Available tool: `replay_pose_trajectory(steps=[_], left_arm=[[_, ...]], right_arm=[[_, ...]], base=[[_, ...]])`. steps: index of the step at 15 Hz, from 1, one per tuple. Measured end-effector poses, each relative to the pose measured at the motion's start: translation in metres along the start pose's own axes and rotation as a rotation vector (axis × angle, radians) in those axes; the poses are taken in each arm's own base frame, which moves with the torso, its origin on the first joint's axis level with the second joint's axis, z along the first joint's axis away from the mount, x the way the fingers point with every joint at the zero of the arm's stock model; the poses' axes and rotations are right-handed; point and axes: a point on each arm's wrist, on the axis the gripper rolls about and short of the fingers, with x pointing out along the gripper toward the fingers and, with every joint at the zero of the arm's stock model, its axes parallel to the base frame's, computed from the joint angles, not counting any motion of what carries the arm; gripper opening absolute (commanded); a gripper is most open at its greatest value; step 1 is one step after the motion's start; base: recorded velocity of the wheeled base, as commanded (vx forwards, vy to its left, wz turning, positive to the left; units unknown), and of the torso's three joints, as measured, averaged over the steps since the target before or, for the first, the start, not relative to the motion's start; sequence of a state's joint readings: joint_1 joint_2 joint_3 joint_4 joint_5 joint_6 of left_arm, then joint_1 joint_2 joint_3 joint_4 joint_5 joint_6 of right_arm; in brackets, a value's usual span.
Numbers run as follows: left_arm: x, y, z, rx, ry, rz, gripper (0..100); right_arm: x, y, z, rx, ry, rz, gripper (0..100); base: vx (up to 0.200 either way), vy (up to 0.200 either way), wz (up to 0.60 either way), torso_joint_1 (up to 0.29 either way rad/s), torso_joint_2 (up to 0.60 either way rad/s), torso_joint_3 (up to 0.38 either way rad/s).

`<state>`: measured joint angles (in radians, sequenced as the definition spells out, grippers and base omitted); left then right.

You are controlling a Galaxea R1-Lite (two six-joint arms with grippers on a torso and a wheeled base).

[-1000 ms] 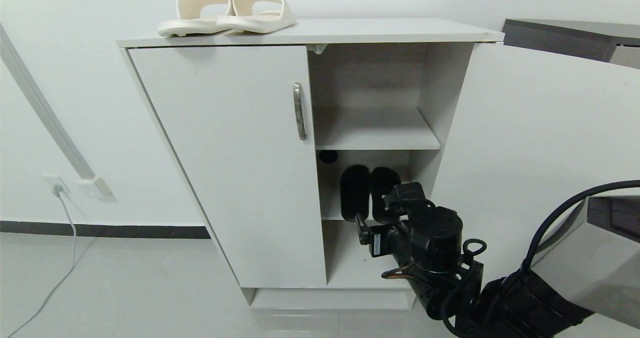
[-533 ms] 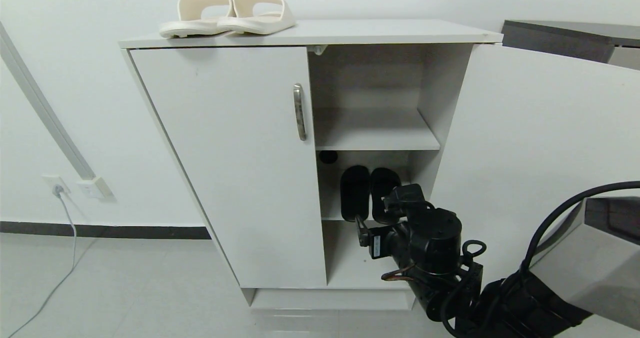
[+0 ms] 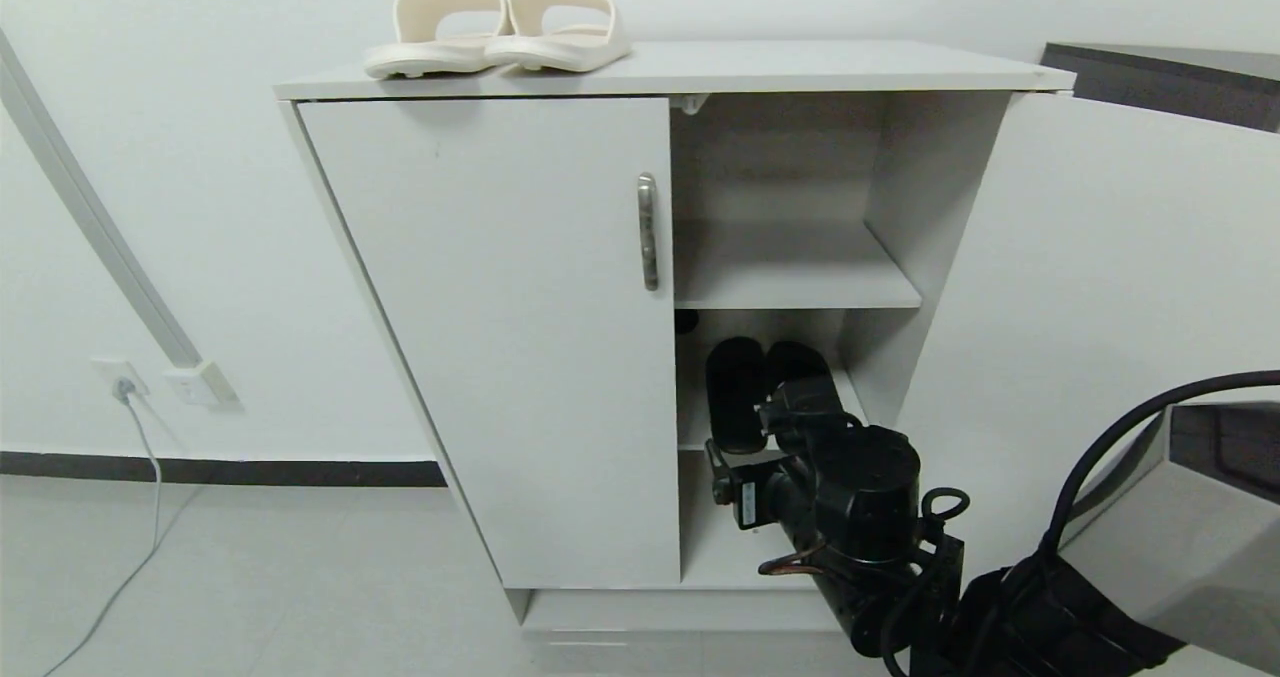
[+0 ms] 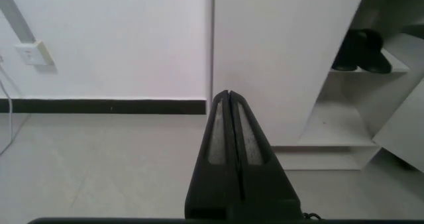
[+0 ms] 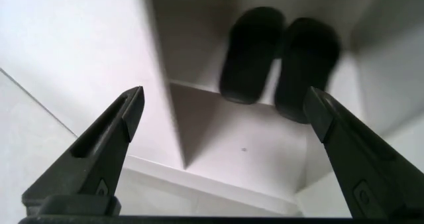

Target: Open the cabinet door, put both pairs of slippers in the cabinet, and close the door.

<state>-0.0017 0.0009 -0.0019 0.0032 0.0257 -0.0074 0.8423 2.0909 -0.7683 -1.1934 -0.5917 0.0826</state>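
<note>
A white cabinet (image 3: pixel 680 65) has its left door (image 3: pixel 500 337) shut and its right door (image 3: pixel 1100 307) swung wide. One cream pair of slippers (image 3: pixel 500 27) rests on the cabinet top, at its left end. A black pair of slippers (image 3: pixel 745 392) lies on the middle shelf, also visible in both wrist views (image 5: pixel 278 58) (image 4: pixel 361 52). My right gripper (image 3: pixel 760 447) hangs open just in front of that shelf, apart from the black pair (image 5: pixel 225 98). My left gripper (image 4: pixel 228 101) is shut on nothing, low and left of the cabinet, facing forward.
The upper shelf (image 3: pixel 790 277) and bottom shelf (image 3: pixel 720 547) are bare. A metal handle (image 3: pixel 648 232) runs down the shut door's edge. A wall socket with a cable (image 3: pixel 120 387) sits at the left. A dark counter (image 3: pixel 1160 72) stands behind the open door.
The whole head view has shifted, so the camera moved. Relative to the cabinet my open right gripper now sits slightly further left and lower. The slippers lie where they were.
</note>
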Motion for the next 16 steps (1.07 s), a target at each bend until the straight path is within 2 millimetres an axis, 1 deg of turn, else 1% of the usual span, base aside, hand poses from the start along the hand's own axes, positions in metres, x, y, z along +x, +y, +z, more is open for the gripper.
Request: replay_pose_trajectory(steps=[12, 16], left_arm=[[0.0000, 0.0000, -0.0001, 0.000, 0.000, 0.000, 0], [0.0000, 0.0000, -0.0001, 0.007, 0.001, -0.001, 0]], right_arm=[[-0.0023, -0.0017, -0.0018, -0.002, -0.007, 0.015, 100], [-0.0034, -0.0033, -0.0036, -0.008, -0.002, 0.022, 100]], base=[[0.000, 0.200, 0.00, 0.000, 0.00, 0.000], [0.000, 0.000, 0.00, 0.000, 0.00, 0.000]])
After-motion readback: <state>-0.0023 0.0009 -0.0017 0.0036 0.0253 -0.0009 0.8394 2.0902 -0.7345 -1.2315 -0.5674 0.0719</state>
